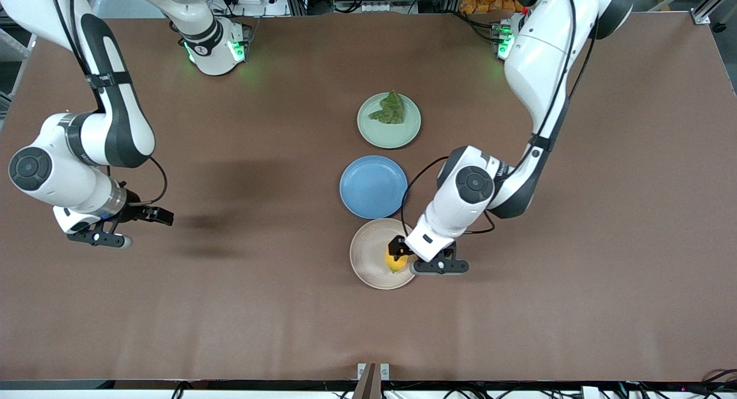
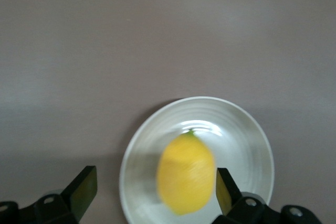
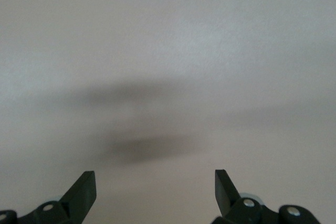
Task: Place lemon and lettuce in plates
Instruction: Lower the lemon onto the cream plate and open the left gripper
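Lemon freed, could still roll
My left end effector gapes empty over the lemon (low centre); brushing it risks rolling it off the beige plate; right end effector waits open.

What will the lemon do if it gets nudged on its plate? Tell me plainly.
The lemon is smooth and oval, so it would probably roll or rock rather than slide. The beige plate has a raised rim, which should likely stop it. It looks firm and holds its shape, so a light push from the left gripper, whose jaws stand open above it, probably won't dent it.
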`<state>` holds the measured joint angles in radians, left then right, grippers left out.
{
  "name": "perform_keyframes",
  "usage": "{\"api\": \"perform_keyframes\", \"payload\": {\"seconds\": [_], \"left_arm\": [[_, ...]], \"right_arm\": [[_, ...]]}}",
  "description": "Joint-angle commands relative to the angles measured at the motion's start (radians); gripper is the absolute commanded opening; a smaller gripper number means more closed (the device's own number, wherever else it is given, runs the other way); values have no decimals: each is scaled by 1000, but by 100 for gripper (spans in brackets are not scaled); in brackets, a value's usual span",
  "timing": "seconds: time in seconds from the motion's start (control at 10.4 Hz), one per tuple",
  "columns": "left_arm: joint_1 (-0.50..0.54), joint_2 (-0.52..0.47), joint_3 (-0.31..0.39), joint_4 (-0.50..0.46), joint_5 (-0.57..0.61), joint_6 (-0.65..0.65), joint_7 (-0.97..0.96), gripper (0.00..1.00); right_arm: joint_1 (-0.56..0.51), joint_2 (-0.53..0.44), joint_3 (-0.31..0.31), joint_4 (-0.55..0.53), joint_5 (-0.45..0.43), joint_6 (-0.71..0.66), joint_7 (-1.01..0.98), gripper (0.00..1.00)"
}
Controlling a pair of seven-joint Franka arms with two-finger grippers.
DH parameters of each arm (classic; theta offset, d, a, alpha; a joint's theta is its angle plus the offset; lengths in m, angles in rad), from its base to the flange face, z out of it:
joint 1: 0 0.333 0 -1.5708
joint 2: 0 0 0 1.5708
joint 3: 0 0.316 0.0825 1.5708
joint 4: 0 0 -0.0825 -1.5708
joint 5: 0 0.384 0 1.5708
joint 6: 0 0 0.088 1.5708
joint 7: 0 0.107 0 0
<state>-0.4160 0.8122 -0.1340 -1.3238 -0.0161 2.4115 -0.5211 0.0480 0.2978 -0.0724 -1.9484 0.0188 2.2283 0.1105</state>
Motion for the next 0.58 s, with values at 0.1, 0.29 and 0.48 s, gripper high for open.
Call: {"api": "perform_keyframes", "payload": {"seconds": [0.1,0.29,0.48], "left_arm": [[68,-60,1,-20,2,-122,113,100],[120,-74,1,-22,2,-191,188,100],[179,-84,2,-31,2,-242,269,100]], "right_arm": [[32,-195,11,-196,-7,50,-8,100],[29,-230,11,-196,-7,42,-28,100],[16,-276,10,-192,-7,27,-74,100]]}}
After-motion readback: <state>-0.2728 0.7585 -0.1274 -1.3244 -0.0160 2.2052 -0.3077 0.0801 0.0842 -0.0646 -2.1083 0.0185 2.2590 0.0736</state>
